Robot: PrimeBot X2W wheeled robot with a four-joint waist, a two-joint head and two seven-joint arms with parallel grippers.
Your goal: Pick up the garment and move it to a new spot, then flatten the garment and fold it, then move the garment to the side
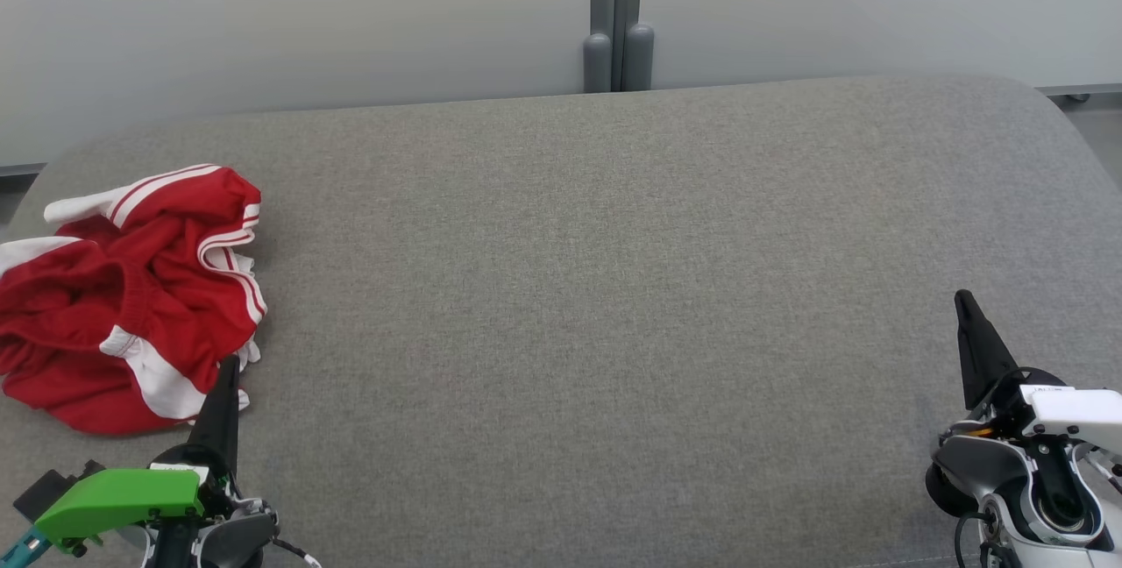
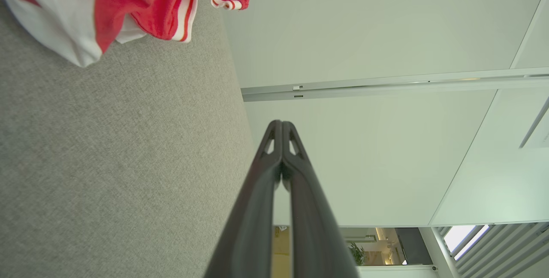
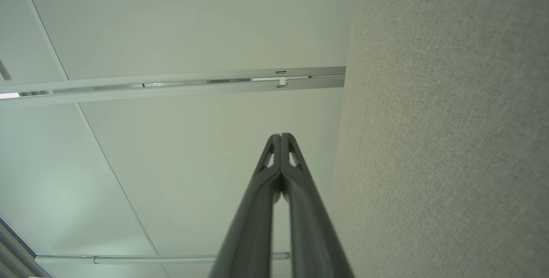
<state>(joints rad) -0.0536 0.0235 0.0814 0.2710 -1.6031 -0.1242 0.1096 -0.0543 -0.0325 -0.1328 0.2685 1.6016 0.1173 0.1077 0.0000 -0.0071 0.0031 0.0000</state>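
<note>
A broad grey fabric surface (image 1: 578,287) with a fine woven texture and rounded far corners spreads across the head view, its far edge close to a pale wall. One garment (image 1: 131,296), red with white panels and white stripes, lies crumpled in a loose heap on the surface's left side, reaching that view's left edge.

The left gripper (image 1: 230,365) sits at the lower left of the head view, its two dark fingers pressed together and pointing upward. The right gripper (image 1: 965,298) sits at the lower right, closed the same way.
</note>
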